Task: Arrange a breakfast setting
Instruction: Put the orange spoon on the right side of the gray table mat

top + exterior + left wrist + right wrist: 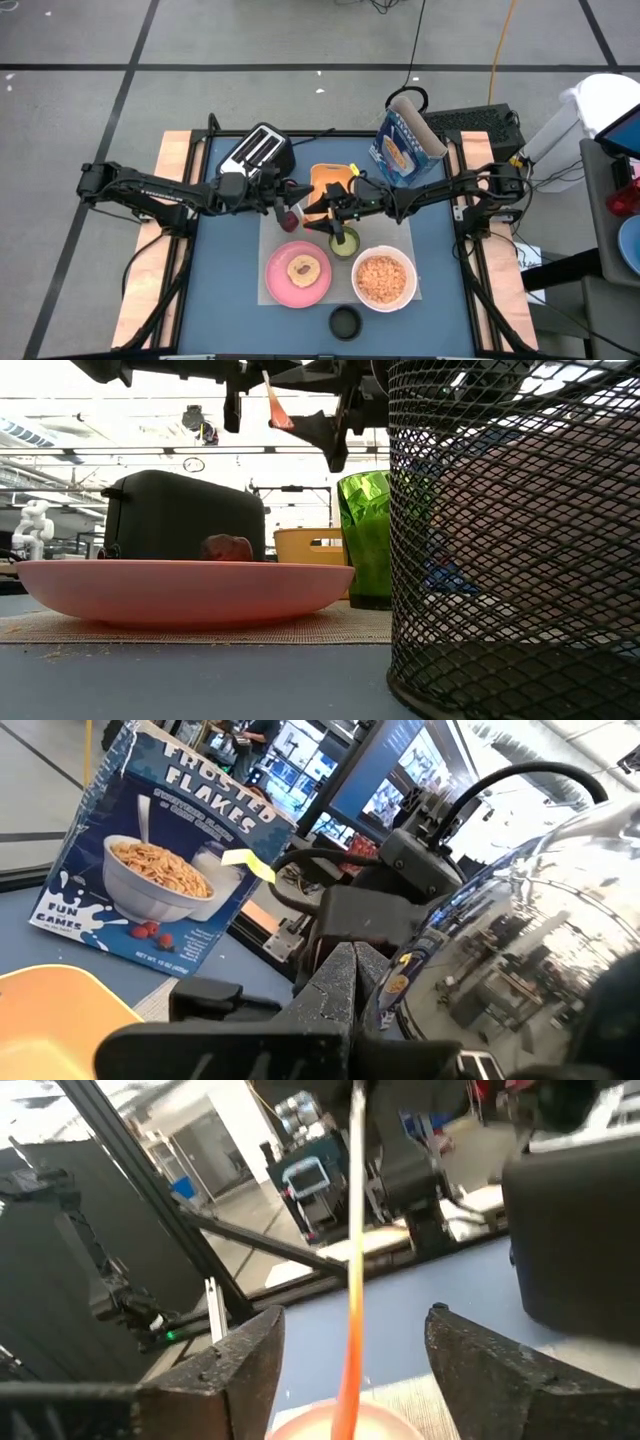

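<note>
From the overhead camera most of the setting looks done to me: the pink plate point(272, 280) sits at lower centre with the toast point(303, 268) on it, the white bowl point(384, 280) is just to its right and full of cereal, and the green cup point(343, 242) stands just above the gap between them. The orange tray point(328, 178) lies above the middle of the frame and the cereal box point(405, 143) is at upper right, only the box fully off the mat. The dark-red fruit point(291, 219) rests on the surface just above the plate. What's left, as I read it, is the red-handled spoon point(352, 1280) — it isn't laid down yet. It hangs upright over the centre of the surface, above the plate's far edge. My right hand point(352, 1318) is spread fairly wide with the handle running straight down the gap between the fingers point(250, 1355), clear on both sides, so it isn't gripping anything. My left hand point(288, 198), just left of centre, is closed tight; the spoon's top runs up out of frame, so I cannot tell whether that hand is pinching it — I'd guess so. The toaster point(258, 150) stays out of this.
</note>
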Robot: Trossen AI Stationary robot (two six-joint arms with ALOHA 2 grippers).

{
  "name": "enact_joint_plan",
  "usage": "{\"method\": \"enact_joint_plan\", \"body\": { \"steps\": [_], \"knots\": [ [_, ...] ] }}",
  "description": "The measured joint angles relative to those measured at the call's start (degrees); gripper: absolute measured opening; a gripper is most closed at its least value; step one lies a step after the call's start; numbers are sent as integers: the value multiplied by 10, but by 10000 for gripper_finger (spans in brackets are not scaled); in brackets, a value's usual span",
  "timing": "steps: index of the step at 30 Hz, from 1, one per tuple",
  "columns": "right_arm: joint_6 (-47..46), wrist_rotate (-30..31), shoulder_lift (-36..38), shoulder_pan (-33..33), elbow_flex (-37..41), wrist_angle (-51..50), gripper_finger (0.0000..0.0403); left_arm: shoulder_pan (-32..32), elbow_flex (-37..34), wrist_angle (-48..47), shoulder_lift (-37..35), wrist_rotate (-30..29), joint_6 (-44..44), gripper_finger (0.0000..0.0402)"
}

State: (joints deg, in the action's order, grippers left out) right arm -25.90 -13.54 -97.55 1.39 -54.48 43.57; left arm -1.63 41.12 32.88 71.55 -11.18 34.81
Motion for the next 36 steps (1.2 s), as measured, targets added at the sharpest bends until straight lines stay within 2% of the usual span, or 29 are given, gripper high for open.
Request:
{"method": "enact_joint_plan", "body": {
  "steps": [21,36],
  "knots": [
    [12,-2,1,0,0,-1,10,0,0,7,0,-8,-2,5],
    [11,0,1,0,0,-1,4,0,0,8,0,-7,-57,15]
  ]
}}
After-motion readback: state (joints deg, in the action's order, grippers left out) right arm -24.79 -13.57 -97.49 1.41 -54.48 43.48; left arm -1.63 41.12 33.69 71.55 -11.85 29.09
